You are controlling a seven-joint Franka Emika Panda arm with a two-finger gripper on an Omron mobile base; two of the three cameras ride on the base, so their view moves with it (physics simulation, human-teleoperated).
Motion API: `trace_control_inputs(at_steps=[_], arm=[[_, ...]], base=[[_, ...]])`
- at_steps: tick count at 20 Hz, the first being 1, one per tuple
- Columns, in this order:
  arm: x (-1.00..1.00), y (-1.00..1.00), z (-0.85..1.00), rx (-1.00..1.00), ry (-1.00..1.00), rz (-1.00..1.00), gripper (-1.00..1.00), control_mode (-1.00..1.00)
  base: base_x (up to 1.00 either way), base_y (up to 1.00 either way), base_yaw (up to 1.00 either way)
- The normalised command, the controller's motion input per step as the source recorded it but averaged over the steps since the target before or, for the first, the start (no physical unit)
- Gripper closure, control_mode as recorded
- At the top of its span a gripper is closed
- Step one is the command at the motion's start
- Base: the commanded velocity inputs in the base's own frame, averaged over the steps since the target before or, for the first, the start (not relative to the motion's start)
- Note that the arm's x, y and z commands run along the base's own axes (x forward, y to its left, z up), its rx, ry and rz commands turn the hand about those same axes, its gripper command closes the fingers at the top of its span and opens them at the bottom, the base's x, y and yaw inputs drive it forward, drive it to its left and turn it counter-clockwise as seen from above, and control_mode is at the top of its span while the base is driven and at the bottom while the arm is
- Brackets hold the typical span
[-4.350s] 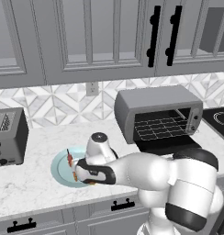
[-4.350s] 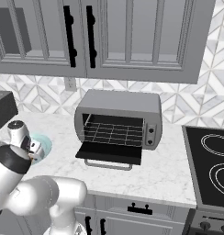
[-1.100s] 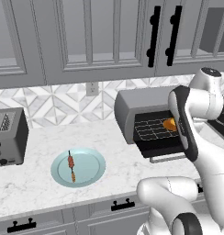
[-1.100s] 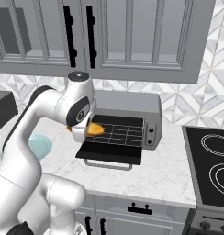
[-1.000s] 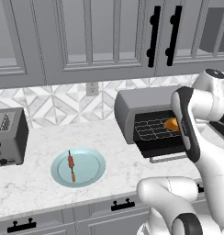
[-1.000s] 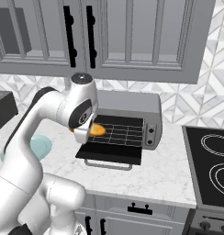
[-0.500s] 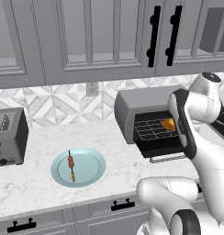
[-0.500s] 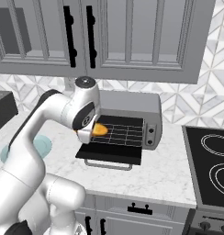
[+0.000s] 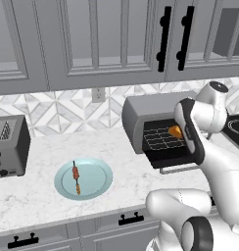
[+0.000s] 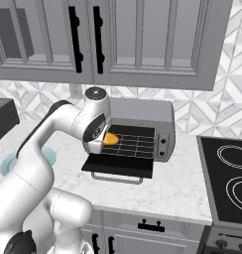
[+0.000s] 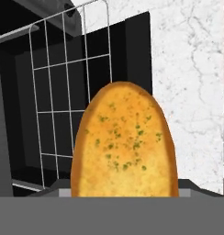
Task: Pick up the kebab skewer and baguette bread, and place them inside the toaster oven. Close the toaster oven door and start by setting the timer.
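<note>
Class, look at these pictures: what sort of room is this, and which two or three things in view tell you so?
A home kitchen, rendered. A toaster oven stands open on a marble counter under grey wall cabinets; a stovetop lies beside it, and a slot toaster stands further along.

The baguette bread (image 11: pixel 124 142) is a stubby golden-orange loaf with little green flecks on its crust, held in my gripper right at the mouth of the toaster oven (image 9: pixel 151 109), over the wire rack (image 10: pixel 132 141). The toaster oven is a grey metal box on the counter with a dark cavity and knobs on its side panel. The toaster oven door (image 10: pixel 120 166) hangs down flat, fully open. The kebab skewer (image 9: pixel 76 177) is a thin stick with reddish-brown and orange chunks, lying on a pale blue plate (image 9: pixel 97 181) well away from the oven.
</note>
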Motion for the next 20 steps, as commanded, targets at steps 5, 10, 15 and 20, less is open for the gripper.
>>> trace_control_inputs(at_steps=[5, 10, 15, 20], arm=[[0.32, 0.00, -0.27, 0.00, -0.02, 0.00, 1.00, -1.00], [0.32, 0.00, -0.32, 0.00, -0.06, 0.00, 1.00, -1.00], [0.28, 0.00, -0.18, 0.00, -0.09, 0.00, 1.00, -1.00], [0.42, 0.00, 0.00, 0.00, 0.00, 0.00, 1.00, -1.00]], base=[[0.00, 0.00, 0.00], [0.00, 0.00, 0.00], [0.00, 0.00, 0.00], [0.00, 0.00, 0.00]])
